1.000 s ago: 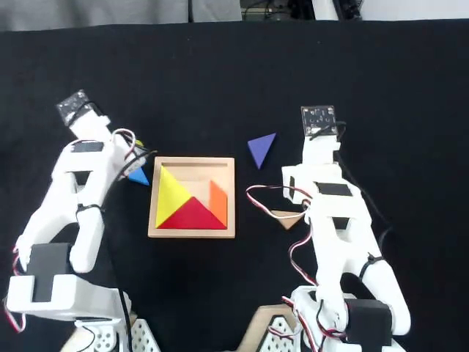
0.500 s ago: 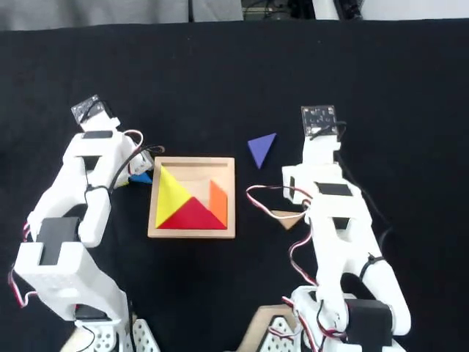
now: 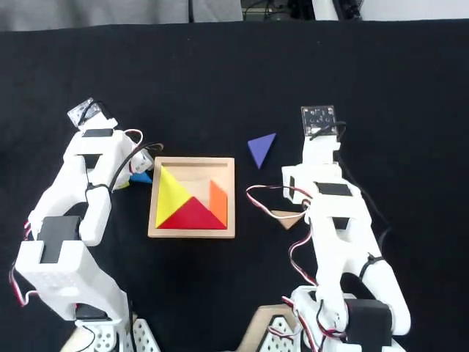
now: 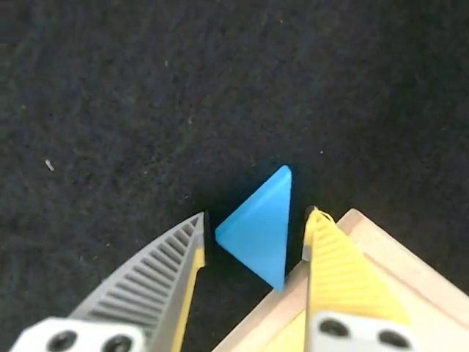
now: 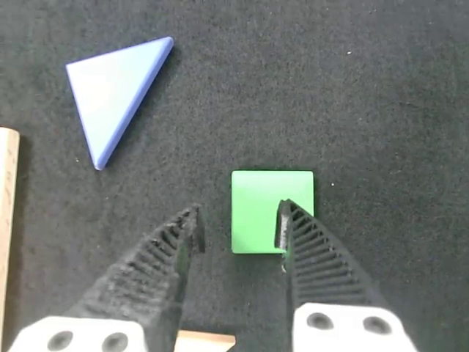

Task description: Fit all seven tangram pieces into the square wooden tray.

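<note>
- Left gripper [image 4: 256,215]: jaws spread, one either side of the small flat blue triangle [image 4: 258,233], not clamped on it.
- Blue triangle lies on the black cloth [image 4: 110,88] just beside the square wooden tray [image 4: 381,253], possibly touching the rim.
- Right gripper [image 5: 239,210]: open, low over the green square tile [image 5: 272,198], one finger overlapping its edge.
- Tray holds the big yellow triangle [image 3: 172,196], big red triangle [image 3: 192,215] and orange piece [image 3: 218,199].
- Violet triangle [image 5: 113,88] on the cloth near the green square.
</note>
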Action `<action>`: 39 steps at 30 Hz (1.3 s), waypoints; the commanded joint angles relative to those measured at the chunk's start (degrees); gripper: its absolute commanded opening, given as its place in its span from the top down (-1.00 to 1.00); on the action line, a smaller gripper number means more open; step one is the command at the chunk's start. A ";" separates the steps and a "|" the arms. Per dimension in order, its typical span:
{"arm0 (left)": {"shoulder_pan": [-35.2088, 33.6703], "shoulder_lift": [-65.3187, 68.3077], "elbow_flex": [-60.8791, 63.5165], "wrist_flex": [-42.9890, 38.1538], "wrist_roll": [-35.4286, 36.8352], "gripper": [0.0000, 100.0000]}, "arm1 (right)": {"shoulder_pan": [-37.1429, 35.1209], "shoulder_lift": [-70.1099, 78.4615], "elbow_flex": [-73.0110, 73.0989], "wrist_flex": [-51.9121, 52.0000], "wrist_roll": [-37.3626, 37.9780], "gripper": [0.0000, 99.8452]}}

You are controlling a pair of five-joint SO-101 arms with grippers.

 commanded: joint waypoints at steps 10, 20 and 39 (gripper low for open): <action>-0.31 -0.09 -2.68 0.53 5.45 0.74 | -0.79 -2.07 -0.13 -0.79 0.00 0.67; 1.27 -7.47 -7.60 10.99 5.54 0.75 | -0.79 -2.07 -0.13 -0.79 0.00 0.67; 19.30 -11.69 -7.60 9.41 33.32 0.74 | -0.79 -2.33 -0.13 -0.79 0.00 0.67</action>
